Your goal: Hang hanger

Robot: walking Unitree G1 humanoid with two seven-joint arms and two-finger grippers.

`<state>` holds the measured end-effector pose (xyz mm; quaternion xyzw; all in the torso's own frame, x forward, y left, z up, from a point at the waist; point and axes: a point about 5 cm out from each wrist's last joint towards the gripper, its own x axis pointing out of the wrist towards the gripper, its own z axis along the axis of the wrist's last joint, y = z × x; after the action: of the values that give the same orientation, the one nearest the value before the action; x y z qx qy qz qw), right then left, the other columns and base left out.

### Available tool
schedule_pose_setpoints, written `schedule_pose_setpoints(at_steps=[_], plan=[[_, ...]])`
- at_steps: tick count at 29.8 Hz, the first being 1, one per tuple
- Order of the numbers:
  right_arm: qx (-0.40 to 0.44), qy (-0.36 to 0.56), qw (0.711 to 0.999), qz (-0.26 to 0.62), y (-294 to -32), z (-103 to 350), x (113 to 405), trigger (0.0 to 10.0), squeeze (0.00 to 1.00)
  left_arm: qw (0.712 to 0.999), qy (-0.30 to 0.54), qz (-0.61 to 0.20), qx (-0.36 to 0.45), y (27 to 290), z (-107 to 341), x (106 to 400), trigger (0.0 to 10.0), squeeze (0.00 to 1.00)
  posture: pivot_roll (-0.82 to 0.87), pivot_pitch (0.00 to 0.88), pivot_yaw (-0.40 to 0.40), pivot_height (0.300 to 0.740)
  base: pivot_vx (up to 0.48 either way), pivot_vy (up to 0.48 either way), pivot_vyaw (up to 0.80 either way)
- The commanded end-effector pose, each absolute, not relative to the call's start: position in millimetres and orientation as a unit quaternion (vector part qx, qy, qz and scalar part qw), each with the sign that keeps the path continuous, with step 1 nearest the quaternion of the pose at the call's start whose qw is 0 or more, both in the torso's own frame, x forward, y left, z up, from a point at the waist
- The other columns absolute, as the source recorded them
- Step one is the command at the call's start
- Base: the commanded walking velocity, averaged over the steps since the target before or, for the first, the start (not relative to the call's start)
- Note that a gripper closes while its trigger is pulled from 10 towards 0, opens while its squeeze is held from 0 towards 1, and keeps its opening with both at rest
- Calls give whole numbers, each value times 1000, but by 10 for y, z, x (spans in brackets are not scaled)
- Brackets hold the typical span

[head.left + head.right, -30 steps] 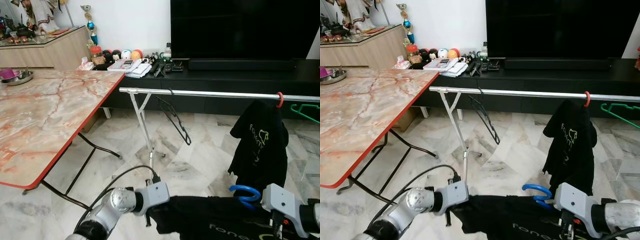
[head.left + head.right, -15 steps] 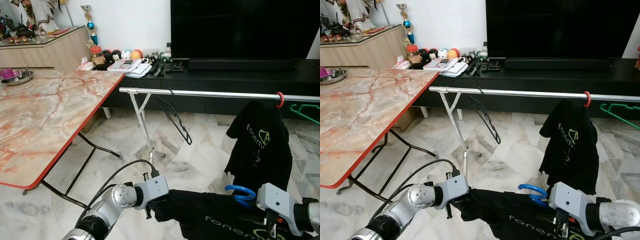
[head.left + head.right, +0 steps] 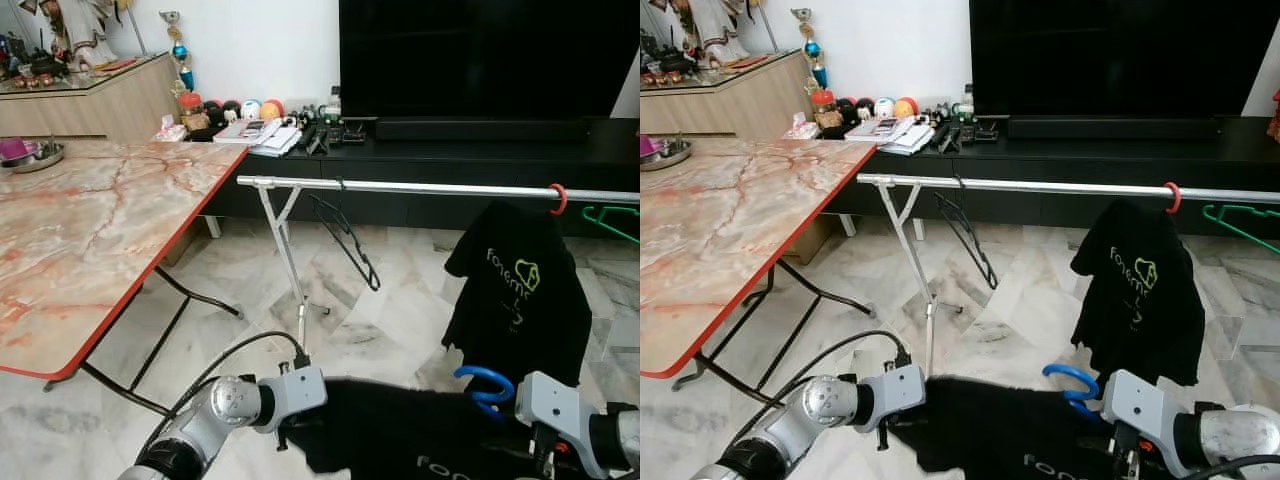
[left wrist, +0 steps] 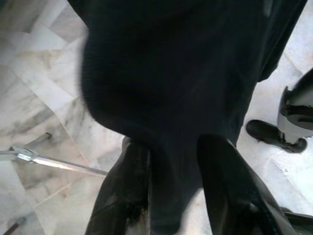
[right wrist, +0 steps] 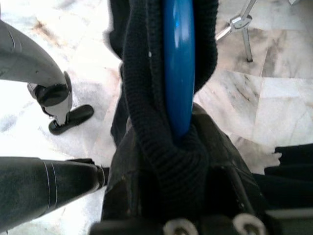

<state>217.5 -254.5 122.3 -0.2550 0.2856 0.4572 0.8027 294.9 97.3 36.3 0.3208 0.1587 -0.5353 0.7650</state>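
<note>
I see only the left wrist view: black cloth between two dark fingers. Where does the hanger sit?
Observer: The blue hanger is held by the right gripper, wrapped in the black shirt's collar.
Operator: Is the rail near?
Observer: The silver rail stands ahead, beyond both arms.
Operator: Is there free space on it?
Observer: Yes, between the empty black hanger and a hung black shirt on a red hanger.
</note>
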Motion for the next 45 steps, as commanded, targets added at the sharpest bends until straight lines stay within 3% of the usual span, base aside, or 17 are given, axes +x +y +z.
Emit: schedule_pose_setpoints(at_steps=[1,10,11,12,13,17,18,19,20,25,26,27,28,45], plan=[[-256,265,813,452,-2554,1326,2218,10000,0,754,178,-537,332,1014,321,2933,10000,0,-22,0,80,740,0,0,0],[-251,256,814,458,-2518,1344,2220,10000,0,756,176,-537,329,958,317,2944,10000,0,-25,0,84,740,0,0,0],[-251,254,814,458,-2514,1352,2218,10000,0,762,174,-534,322,929,320,2951,7686,0,-28,0,86,740,0,0,0],[-250,254,814,458,-2513,1354,2218,10000,0,764,173,-533,320,921,321,2952,7686,0,-28,0,86,740,0,0,0],[-250,254,814,458,-2514,1357,2216,10000,0,767,172,-529,320,911,324,2960,3882,0,-32,0,86,740,0,0,0],[-248,254,814,459,-2519,1362,2203,10000,0,778,170,-512,321,868,328,2989,4275,0,-33,0,86,740,0,0,0],[-247,254,815,459,-2517,1362,2201,10000,0,783,171,-509,315,859,329,2994,7216,0,-34,0,87,740,0,0,0],[-247,254,815,459,-2517,1362,2201,10000,0,783,171,-509,315,859,329,2994,7216,0,-34,0,87,740,0,0,0],[-247,254,815,459,-2518,1362,2200,10000,0,786,170,-507,309,843,332,2996,4863,0,-35,0,87,740,0,0,0],[-245,253,815,460,-2510,1364,2196,10000,0,803,172,-470,324,865,337,3061,4863,0,-35,0,87,740,0,0,0],[-244,253,815,460,-2507,1360,2195,10000,0,807,172,-462,326,873,341,3077,2431,0,-34,0,88,740,0,0,0],[-245,253,815,460,-2506,1357,2194,10000,0,808,172,-460,326,875,343,3082,2431,0,-34,0,88,740,0,0,0],[-244,254,815,460,-2505,1353,2193,10000,0,808,172,-460,325,875,344,3082,0,0,-34,0,89,740,0,0,0],[-242,246,822,453,-2487,1343,2230,10000,0,821,182,-437,318,934,335,3112,0,0,-27,0,90,740,0,0,0]])
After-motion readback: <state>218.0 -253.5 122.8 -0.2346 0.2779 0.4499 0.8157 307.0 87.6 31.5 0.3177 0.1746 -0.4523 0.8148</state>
